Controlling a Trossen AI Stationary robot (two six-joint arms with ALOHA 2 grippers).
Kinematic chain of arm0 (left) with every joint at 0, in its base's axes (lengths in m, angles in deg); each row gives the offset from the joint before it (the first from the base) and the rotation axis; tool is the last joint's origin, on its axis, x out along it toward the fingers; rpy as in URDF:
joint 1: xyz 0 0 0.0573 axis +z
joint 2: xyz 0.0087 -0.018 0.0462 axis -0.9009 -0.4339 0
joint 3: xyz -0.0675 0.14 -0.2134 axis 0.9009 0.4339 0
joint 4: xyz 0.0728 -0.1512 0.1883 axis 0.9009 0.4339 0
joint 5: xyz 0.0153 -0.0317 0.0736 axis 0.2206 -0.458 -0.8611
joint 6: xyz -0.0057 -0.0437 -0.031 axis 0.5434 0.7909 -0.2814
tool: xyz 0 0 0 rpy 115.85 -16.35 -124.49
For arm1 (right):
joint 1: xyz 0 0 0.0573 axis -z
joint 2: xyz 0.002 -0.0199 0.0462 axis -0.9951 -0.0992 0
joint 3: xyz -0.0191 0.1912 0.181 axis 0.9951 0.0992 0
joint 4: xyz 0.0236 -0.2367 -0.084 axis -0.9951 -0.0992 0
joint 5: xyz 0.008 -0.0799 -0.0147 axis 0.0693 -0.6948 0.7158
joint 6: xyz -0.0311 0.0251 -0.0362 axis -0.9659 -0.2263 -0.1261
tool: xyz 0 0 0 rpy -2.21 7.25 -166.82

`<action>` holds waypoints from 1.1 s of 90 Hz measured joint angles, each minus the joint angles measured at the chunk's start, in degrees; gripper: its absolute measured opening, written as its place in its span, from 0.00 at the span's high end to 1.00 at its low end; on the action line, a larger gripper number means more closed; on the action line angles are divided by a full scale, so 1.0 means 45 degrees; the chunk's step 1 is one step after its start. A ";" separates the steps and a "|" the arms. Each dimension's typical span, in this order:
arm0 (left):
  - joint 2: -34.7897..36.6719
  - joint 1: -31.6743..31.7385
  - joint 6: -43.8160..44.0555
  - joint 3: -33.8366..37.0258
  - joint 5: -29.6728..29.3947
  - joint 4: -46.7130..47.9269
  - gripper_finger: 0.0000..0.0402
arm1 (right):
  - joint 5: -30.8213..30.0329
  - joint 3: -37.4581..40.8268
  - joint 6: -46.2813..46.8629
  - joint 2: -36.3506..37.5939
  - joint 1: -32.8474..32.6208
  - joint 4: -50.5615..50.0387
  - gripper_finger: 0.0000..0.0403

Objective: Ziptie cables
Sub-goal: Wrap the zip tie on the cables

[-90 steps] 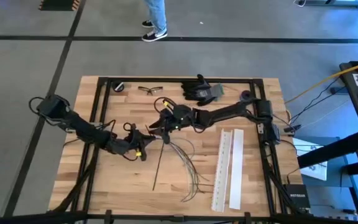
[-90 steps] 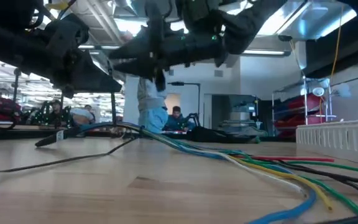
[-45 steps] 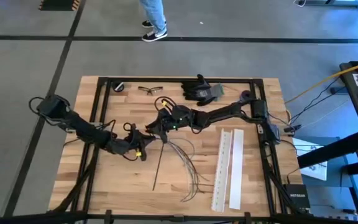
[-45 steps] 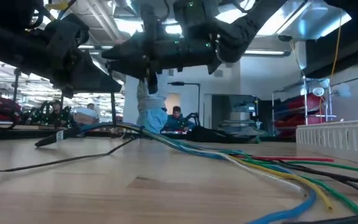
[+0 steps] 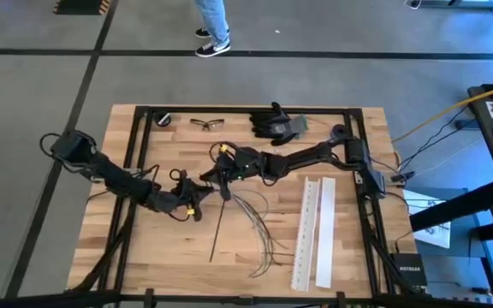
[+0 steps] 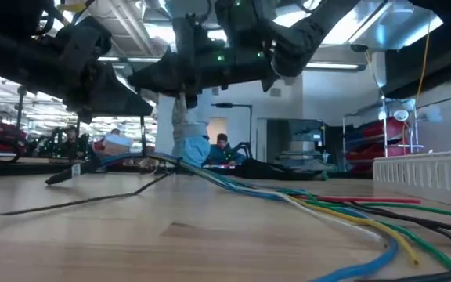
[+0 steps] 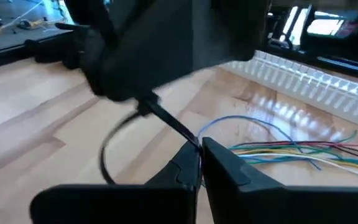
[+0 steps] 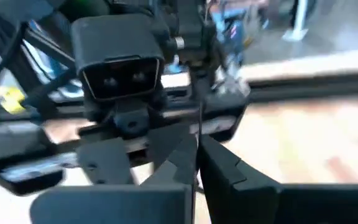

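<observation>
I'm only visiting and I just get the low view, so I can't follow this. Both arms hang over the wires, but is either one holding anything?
Observer: Yes. In the left wrist view, the left gripper is shut on a thin black zip tie.
Operator: And the other arm?
Observer: The right gripper pinches the tie's far end, so the tie runs between the two of them.
Operator: Is it around the wires?
Observer: It looks like it. From above, the cables lie fanned out on the table beside the grippers, and the tie's loop looks to be around them.
</observation>
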 joint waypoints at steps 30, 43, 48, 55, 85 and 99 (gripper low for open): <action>-0.0489 -0.0323 0.0796 0.0000 0.0445 0.0636 1.00 | -0.3936 -0.0994 -0.6525 0.1496 -0.0133 -0.2777 1.00; -0.0426 -0.0224 0.0719 -0.0008 0.0472 0.0474 0.99 | -0.4150 -0.1405 -0.6551 0.1832 -0.0079 -0.3690 1.00; -0.0330 -0.0206 0.0717 0.0015 0.0409 0.0348 0.99 | -0.4077 -0.1364 -0.6458 0.1778 -0.0207 -0.4181 1.00; -0.0085 -0.0200 0.0464 0.0015 0.0396 0.0118 0.99 | -0.3884 -0.1348 -0.6242 0.1710 -0.0301 -0.4586 1.00; 0.0699 -0.0195 -0.0185 0.0000 0.0375 0.1180 0.99 | -0.3722 -0.1362 -0.5177 0.1749 -0.0536 -0.5074 1.00; 0.0698 -0.0214 0.0759 0.0000 0.1002 0.2949 0.99 | -0.2455 -0.1358 -0.1757 0.1565 -0.0356 -0.5927 1.00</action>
